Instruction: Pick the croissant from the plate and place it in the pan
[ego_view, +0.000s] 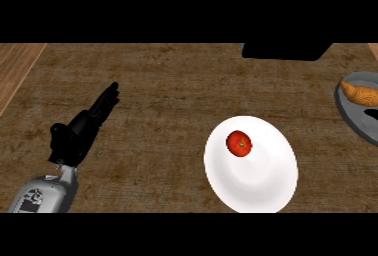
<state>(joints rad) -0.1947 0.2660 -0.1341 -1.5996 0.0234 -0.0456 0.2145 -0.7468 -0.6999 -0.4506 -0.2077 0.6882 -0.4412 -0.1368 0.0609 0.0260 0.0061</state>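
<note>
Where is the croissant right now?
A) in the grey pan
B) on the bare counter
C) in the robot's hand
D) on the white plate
A: the croissant lies inside the pan at the view's right edge. The plate holds only a small red fruit, and the left hand is open and holds nothing.

Kitchen setting.
Brown mottled worktop (162, 100) carries a white plate (258, 187) with a red fruit (238, 143) on it, plus a grey pan (345, 113) holding a croissant (360, 94) at right edge.
</note>
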